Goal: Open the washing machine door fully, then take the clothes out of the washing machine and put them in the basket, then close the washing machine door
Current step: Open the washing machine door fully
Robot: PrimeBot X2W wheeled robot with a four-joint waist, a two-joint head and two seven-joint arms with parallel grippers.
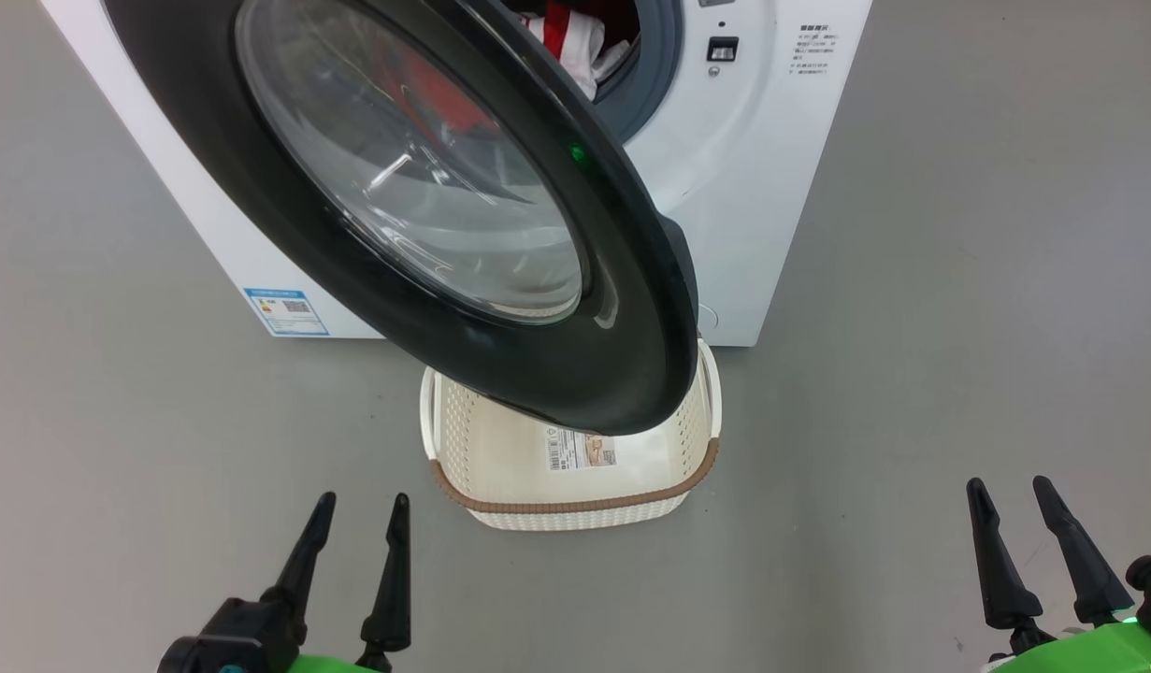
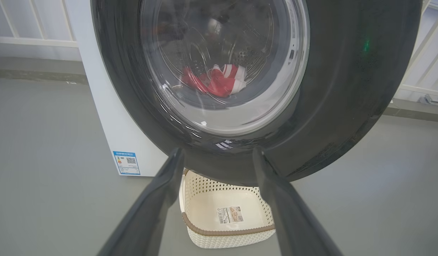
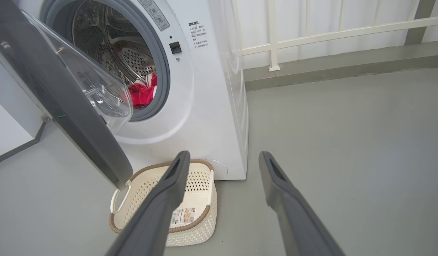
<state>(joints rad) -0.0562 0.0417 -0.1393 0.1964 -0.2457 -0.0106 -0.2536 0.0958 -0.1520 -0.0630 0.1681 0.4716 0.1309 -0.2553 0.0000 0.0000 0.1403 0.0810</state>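
Door swung partly open on the washer, lower edge hanging above the basket on the grey floor. Behind the door's rim, in the mouth of the drum, red-and-white clothes, seen also through the door from the left wrist. Basket upright just in front of the washer's base, sticker on its bottom. At lower left of the head view, left pincer, fingers spread wide, holding nothing, well short of the door. At lower right, right pincer, likewise wide open and empty, apart from washer and basket.
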